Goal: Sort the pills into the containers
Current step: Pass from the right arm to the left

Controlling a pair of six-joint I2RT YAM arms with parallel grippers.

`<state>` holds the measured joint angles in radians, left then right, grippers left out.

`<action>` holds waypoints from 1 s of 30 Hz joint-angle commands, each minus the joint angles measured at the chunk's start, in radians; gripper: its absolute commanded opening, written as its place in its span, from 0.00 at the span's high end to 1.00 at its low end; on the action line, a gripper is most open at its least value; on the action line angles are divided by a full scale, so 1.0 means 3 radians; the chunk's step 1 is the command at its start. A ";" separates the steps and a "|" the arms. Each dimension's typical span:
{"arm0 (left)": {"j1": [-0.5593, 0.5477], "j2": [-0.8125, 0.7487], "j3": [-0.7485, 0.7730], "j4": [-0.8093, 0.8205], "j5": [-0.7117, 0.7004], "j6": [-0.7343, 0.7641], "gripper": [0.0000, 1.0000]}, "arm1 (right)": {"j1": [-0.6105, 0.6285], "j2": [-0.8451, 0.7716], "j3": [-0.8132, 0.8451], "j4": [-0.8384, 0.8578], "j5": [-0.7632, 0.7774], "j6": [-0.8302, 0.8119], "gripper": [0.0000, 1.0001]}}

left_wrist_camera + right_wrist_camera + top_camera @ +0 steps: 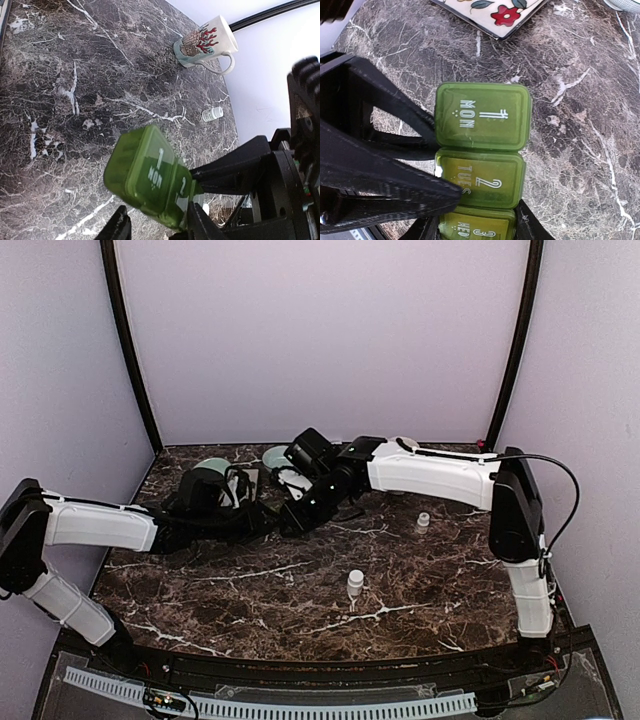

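The dark green pill box, lids marked 1 MON, 2 TUES, 3 WED, is held off the marble table. My right gripper is shut across its width at the WED compartment. My left gripper is open at the box: one finger touches its underside and the other stands apart from it. In the right wrist view one left finger lies over the TUES lid. All visible lids are shut. No loose pills show. In the top view both grippers meet and hide the box.
Two small white pill bottles stand on the table right of centre. Two pale teal bowls sit behind the grippers. A cream mug stands upright near the back wall. A floral tray lies beyond the box.
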<state>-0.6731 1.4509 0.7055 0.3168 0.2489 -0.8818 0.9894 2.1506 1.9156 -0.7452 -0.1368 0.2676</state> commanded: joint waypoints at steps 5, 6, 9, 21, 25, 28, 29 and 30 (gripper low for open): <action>-0.0022 -0.0313 -0.0109 0.0242 -0.0108 -0.0083 0.57 | -0.0009 -0.0103 -0.0135 0.0193 -0.0213 0.0106 0.68; -0.0018 -0.0351 -0.0162 0.0283 -0.0112 -0.0076 0.56 | -0.0033 -0.0151 -0.0183 0.0255 -0.0299 0.0143 0.68; -0.0008 -0.0459 -0.0299 0.0416 -0.0094 -0.0059 0.54 | -0.0078 -0.0222 -0.0252 0.0351 -0.0490 0.0199 0.68; 0.0044 -0.0592 -0.0406 0.0430 -0.0069 -0.0031 0.51 | -0.0092 -0.0356 -0.0251 0.0345 -0.0693 0.0183 0.68; 0.0053 -0.0598 -0.0393 0.0374 -0.0120 -0.0023 0.51 | -0.0092 -0.0375 -0.0239 0.0325 -0.0709 0.0164 0.68; 0.0077 -0.0598 -0.0356 0.0330 -0.0148 0.0001 0.49 | -0.0087 -0.0383 -0.0218 0.0287 -0.0728 0.0142 0.68; 0.0084 -0.0598 -0.0345 0.0317 -0.0156 0.0006 0.48 | -0.0082 -0.0381 -0.0203 0.0270 -0.0730 0.0128 0.68; 0.0094 -0.0598 -0.0330 0.0319 -0.0154 0.0015 0.48 | -0.0077 -0.0378 -0.0189 0.0251 -0.0730 0.0116 0.68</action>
<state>-0.6590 1.2934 0.5930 0.4282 0.2184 -0.8982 0.9657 2.0705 1.8427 -0.6746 -0.3397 0.3161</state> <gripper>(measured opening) 0.515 0.412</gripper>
